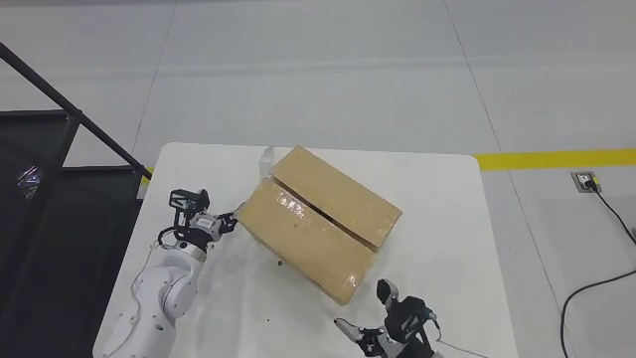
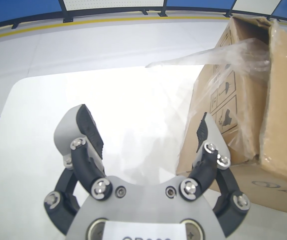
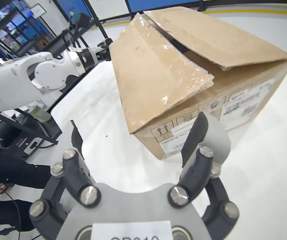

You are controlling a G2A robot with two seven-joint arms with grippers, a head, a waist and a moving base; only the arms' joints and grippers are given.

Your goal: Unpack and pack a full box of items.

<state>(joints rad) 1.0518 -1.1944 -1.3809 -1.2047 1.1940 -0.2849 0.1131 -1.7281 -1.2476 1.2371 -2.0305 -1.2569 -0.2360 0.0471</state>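
Box (image 1: 320, 221) sits mid worktop (image 1: 447, 259) w/ flaps ajar, no items out yet: task looks barely begun. Left gripper (image 2: 144, 109) at its 9 o'clock, right gripper (image 3: 136, 118) approx. 5 o'clock, both open, empty.

The left pincer (image 2: 144, 116) is hovering at nine o'clock, jaws spread wide; the right pincer (image 3: 137, 123) is hovering at five o'clock, likewise spread.

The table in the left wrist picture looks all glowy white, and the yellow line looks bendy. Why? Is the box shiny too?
Left wrist view: light glares off the white table, washing out its surface; the wide lens bows the yellow floor line. Right wrist view: the clear tape on the box throws bright glints. Top view: a few glints on the box.
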